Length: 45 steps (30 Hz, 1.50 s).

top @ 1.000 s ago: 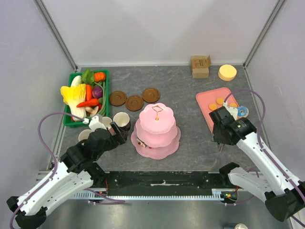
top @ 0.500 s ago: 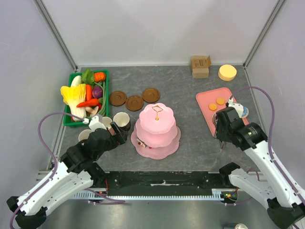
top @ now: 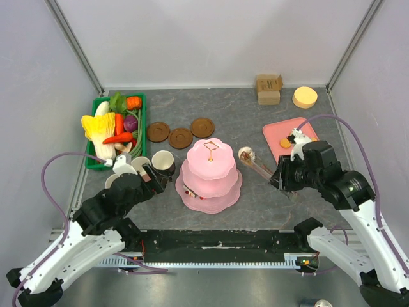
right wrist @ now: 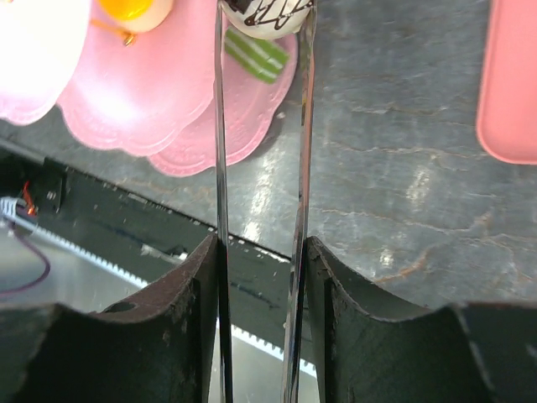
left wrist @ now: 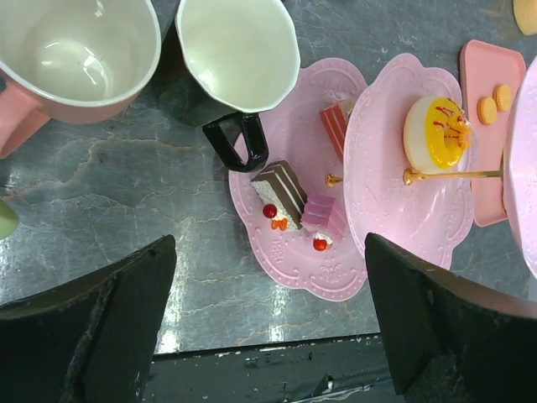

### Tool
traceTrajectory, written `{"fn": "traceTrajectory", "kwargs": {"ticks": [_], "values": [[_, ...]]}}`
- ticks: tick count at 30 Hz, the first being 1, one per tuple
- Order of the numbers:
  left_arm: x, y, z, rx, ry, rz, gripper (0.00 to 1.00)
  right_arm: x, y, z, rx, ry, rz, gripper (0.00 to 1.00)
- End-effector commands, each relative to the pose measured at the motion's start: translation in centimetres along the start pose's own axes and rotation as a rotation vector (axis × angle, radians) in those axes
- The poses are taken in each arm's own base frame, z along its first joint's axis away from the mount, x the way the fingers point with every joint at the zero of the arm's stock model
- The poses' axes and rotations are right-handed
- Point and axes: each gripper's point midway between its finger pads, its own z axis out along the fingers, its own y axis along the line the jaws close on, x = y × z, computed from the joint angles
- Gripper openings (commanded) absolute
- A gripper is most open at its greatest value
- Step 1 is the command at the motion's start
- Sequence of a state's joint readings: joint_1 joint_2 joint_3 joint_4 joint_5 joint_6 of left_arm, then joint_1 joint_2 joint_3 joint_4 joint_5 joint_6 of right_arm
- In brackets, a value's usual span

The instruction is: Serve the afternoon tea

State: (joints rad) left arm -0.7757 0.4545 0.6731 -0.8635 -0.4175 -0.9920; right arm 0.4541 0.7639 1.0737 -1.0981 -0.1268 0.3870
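Two hands were over the bench. The right hand was clamped shut on a pair of metal tongs. The tongs pinched a white puff with chocolate lines, held by the right edge of the stand.

In the right wrist view the blades ran up between the fingers to the puff at the top edge. The stand's tiers lay below and to the left of it. A green striped cake bit sat on the bottom tier.

The left hand hovered wide open with nothing in it, at the stand's left, by the mugs. Its camera showed the pink mug and the dark mug standing upright side by side. The dark mug's black handle pointed at the bottom tier. On that tier lay a chocolate slice, a pink cube and a red slice. A yellow-topped cake sat on the tier above.

Three saucers lay in a row behind the stand, apart from the mugs. A pink tray lay to the right, partly hidden by the right arm, with an orange biscuit on it.
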Motion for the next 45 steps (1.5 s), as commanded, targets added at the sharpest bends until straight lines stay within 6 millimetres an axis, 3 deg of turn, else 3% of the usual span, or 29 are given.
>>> {"fn": "traceTrajectory", "kwargs": {"ticks": [1,9,36,45], "values": [[-1.3,0.3,-0.8,-0.008,-0.053,0.003,0.99,0.3,3.0,-1.5,-0.183,0.036,-0.102,0.44],[-1.2,0.6,-0.6,-0.027,-0.048,0.005,0.99,1.9,3.6,-1.8,-0.242,0.111,-0.144,0.45],[-1.0,0.8,-0.2,-0.048,-0.042,0.014,0.99,0.6,5.0,-2.5,-0.319,0.101,-0.252,0.48],[-1.0,0.8,-0.2,-0.052,-0.042,0.013,0.99,0.7,5.0,-1.7,-0.313,0.122,-0.254,0.52]]}}
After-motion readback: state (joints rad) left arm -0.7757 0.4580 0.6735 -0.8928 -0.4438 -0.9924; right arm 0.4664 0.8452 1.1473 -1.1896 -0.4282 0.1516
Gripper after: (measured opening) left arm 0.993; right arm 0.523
